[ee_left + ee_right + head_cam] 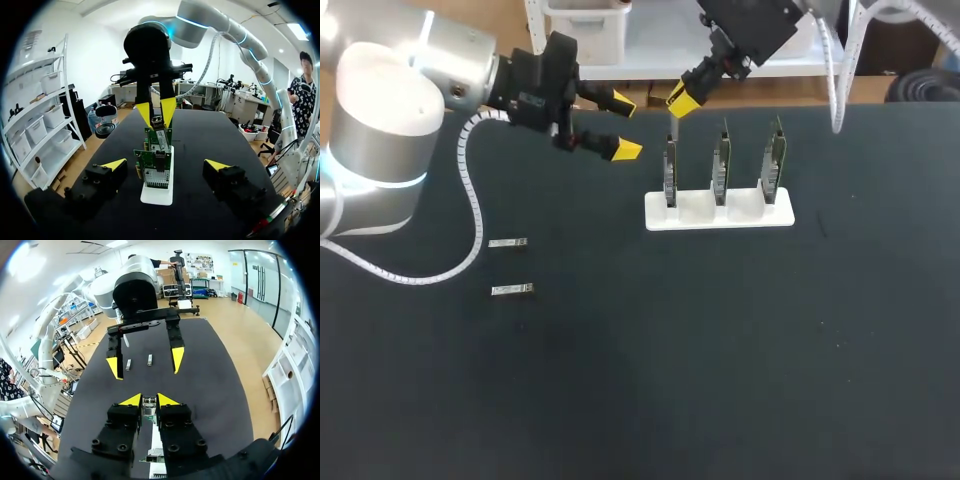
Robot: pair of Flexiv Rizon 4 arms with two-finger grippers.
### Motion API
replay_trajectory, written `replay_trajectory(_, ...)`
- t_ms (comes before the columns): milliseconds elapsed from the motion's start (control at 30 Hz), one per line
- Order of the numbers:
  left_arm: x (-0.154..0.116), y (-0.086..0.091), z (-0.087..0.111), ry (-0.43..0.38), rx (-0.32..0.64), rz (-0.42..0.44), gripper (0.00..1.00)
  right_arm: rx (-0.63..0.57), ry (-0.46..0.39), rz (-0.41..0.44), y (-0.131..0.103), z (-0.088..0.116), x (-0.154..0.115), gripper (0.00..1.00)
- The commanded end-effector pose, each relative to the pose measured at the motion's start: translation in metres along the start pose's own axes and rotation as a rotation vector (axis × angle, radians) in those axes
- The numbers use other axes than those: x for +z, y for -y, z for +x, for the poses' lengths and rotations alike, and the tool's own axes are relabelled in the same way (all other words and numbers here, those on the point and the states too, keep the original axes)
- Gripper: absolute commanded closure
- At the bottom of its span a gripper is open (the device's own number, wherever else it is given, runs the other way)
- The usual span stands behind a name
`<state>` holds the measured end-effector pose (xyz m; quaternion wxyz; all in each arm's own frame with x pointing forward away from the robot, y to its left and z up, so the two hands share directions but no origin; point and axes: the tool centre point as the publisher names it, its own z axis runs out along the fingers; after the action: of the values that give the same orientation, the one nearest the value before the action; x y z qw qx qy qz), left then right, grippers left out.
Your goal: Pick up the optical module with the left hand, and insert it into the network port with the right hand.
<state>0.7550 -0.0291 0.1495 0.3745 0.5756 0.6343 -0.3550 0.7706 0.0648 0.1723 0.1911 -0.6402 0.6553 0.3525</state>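
Head, left wrist and right wrist views. The right hand (680, 100) hung above the left end of a row of three upright circuit boards (722, 165), which stood in a white stand (720, 215) on the dark surface (720, 360). Its yellow-tipped fingers were drawn close together and gripped a small optical module (149, 401) from two sides. In the left wrist view the module pointed down towards the tops of the boards; whether it touched a board could not be told. The left hand (624, 127) was held in the air just beside the stand's left end, level with the right hand and facing it. Its fingers were spread wide with nothing between them. Two loose modules (508, 243) lay flat on the surface, one near the other, well apart from the stand and below the left arm. In the right wrist view they appeared ahead of the right hand, framed between the left hand's parted fingers (177, 359).
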Motion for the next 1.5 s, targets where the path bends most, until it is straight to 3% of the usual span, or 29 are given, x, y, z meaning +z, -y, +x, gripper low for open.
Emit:
replay_trajectory(33,0.001,-0.001,0.0,-0.003,-0.001,0.0,0.0,-0.002,-0.006,-0.021,0.011,-0.004,-0.001,1.0)
replay_trajectory(567,0.001,-0.001,0.0,-0.003,-0.001,0.0,0.0,-0.007,-0.006,-0.024,0.009,-0.009,0.004,1.0)
replay_trajectory(1133,0.001,-0.001,0.0,-0.003,-0.001,0.0,0.0,0.012,0.006,0.021,-0.009,-0.012,0.004,1.0)
replay_trajectory(1500,0.001,-0.001,0.0,-0.003,-0.001,0.0,0.0,0.044,-0.002,0.146,-0.014,-0.008,-0.006,1.0)
